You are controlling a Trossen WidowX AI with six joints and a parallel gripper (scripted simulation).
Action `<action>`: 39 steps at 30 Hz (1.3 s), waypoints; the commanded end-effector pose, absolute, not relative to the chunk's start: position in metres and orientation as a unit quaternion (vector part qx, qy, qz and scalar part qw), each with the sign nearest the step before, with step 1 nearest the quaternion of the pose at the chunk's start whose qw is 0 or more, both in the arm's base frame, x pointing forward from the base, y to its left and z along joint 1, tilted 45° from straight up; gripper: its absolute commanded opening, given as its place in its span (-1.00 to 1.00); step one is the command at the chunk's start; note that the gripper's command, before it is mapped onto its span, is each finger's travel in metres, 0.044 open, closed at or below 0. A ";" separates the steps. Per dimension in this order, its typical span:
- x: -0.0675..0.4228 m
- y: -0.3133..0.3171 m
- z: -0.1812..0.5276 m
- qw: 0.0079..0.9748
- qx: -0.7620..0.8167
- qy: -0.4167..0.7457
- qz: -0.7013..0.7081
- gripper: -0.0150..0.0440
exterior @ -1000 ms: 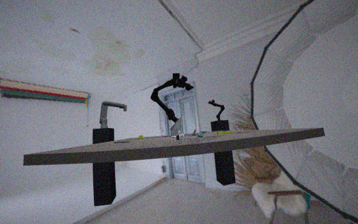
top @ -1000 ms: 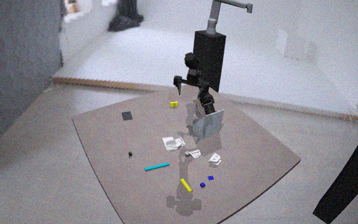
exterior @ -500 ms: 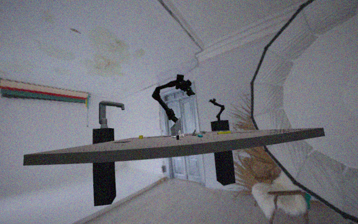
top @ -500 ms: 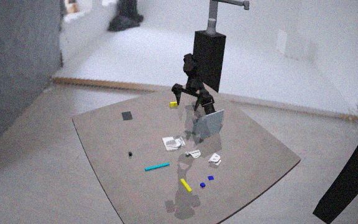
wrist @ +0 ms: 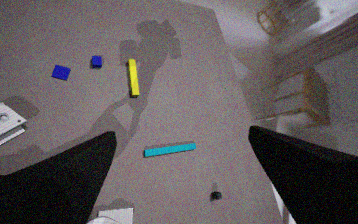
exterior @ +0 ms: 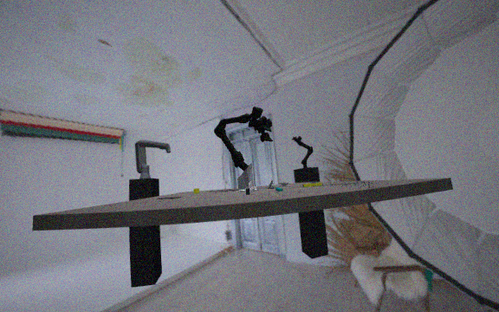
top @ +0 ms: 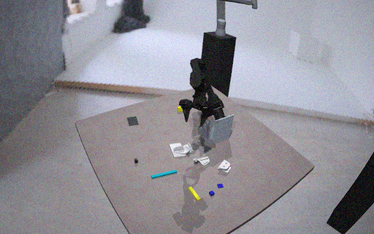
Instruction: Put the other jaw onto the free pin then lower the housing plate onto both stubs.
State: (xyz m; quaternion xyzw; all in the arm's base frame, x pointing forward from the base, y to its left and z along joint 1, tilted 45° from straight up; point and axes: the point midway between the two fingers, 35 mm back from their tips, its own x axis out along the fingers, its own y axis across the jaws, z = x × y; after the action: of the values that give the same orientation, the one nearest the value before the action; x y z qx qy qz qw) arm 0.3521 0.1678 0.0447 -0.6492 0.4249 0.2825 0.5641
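My gripper (top: pixel 204 118) (exterior: pixel 268 138) (wrist: pixel 183 135) is open and empty, high above the table. A white base (top: pixel 174 153) (wrist: pixel 123 215) lies mid-table with a white jaw piece over its right part; it is cut off at the bottom of the wrist view. Whether teeth mesh is too small to tell. A separate white jaw (top: pixel 203 160) lies on the table to its right in the top view. The white housing plate (top: pixel 224 165) (wrist: pixel 14 117), with two round holes, is further right, with a white edge showing below it. The pins cannot be made out.
A grey panel (top: pixel 223 129) stands upright beside the arm. A cyan bar (top: pixel 163 174) (wrist: pixel 170 149), yellow bar (top: pixel 194 193) (wrist: pixel 133 78), blue cube (top: pixel 211 193) (wrist: pixel 96 61), blue flat piece (top: pixel 220 186) (wrist: pixel 61 72), black piece (top: pixel 136 160) (wrist: pixel 215 195), yellow block (top: pixel 180 109) and dark square (top: pixel 132 121) lie around.
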 end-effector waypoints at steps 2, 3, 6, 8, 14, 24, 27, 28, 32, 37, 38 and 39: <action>0.352 0.153 0.027 0.504 -0.680 0.438 0.302 1.00; 0.352 0.151 0.024 0.494 -0.685 0.440 0.307 1.00; 0.351 0.144 0.016 0.462 -0.697 0.445 0.320 1.00; 0.350 0.139 0.010 0.440 -0.705 0.448 0.329 1.00; 0.347 0.125 -0.008 0.374 -0.724 0.455 0.358 1.00; 0.340 0.101 -0.034 0.263 -0.742 0.460 0.411 1.00; 0.337 0.094 -0.042 0.229 -0.744 0.459 0.428 1.00; 0.336 0.091 -0.044 0.218 -0.744 0.459 0.433 1.00; 0.331 0.082 -0.054 0.173 -0.744 0.457 0.456 1.00; 0.325 0.070 -0.066 0.117 -0.739 0.452 0.486 1.00; 0.324 0.068 -0.068 0.106 -0.738 0.450 0.492 1.00; 0.323 0.065 -0.070 0.095 -0.736 0.449 0.498 1.00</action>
State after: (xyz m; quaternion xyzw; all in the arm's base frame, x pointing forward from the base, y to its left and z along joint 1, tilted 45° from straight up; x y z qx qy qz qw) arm 0.3274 0.0758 -0.0613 -0.7415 0.4509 0.4772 0.1382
